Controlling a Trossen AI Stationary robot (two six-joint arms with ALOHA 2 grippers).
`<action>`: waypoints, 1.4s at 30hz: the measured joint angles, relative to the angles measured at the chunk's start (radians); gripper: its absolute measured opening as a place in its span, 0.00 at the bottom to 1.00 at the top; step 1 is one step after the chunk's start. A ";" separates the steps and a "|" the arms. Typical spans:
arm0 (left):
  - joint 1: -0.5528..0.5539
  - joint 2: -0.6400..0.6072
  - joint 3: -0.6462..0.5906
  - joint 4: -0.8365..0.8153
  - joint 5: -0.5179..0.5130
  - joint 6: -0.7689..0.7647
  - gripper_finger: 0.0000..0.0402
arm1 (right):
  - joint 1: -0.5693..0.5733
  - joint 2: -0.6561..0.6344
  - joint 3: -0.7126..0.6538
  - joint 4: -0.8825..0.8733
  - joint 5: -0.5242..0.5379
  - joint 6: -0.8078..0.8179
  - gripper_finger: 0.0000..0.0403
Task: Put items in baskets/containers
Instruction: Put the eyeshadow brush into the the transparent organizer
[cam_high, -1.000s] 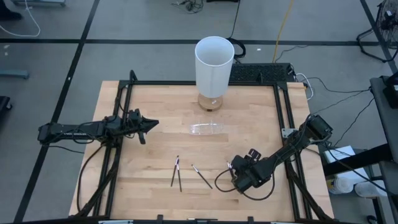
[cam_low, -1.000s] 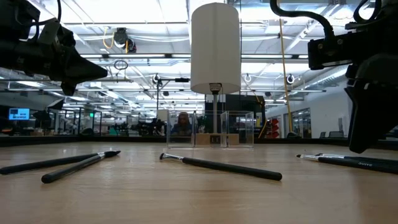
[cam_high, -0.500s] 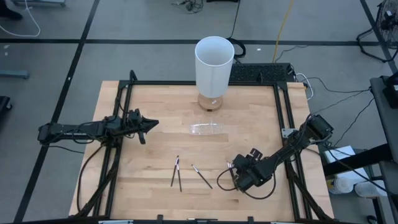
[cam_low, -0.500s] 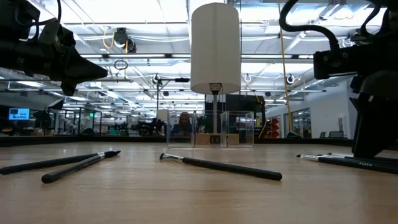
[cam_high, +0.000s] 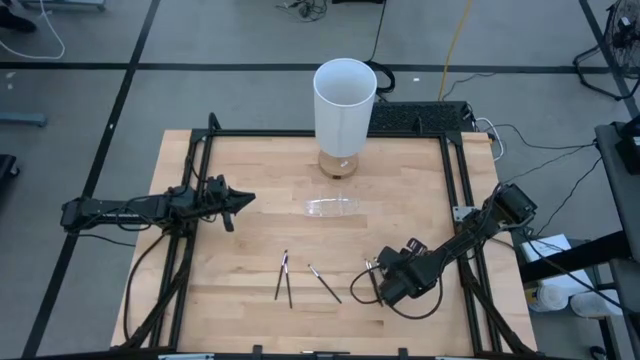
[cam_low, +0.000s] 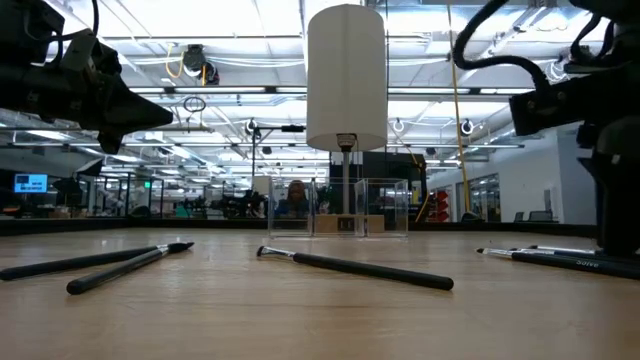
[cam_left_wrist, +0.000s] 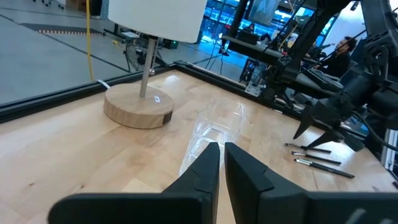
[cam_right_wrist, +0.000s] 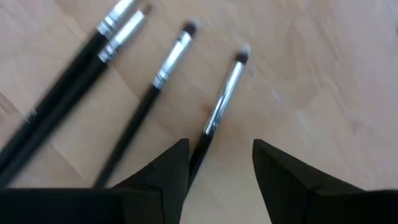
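Several thin dark sticks with pale tips lie flat on the wood near the table's near edge: a pair, one alone, and more by my right gripper. My right gripper is low over those and open. In the right wrist view its fingers stand either side of one stick's handle; whether they touch it, I cannot tell. Three more sticks lie beside it. The clear container rests mid-table. My left gripper hovers left of it, shut.
A tall white cylinder stands on a round wooden base at the far edge, just behind the container. A black frame runs round the tabletop. Bare wood lies between the container and the sticks.
My right gripper has shifted a little toward the table's right edge, staying low over the sticks. The sticks and the container have kept their places.
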 joint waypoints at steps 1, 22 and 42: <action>0.000 0.000 0.000 0.000 0.000 -0.001 0.08 | 0.001 0.000 0.000 -0.010 -0.013 0.009 0.42; 0.000 0.000 0.000 0.000 0.001 0.000 0.08 | -0.018 -0.014 -0.001 -0.040 -0.152 0.146 0.42; 0.000 0.000 0.000 0.000 -0.002 0.007 0.08 | -0.080 -0.094 -0.236 0.204 -0.253 0.155 0.29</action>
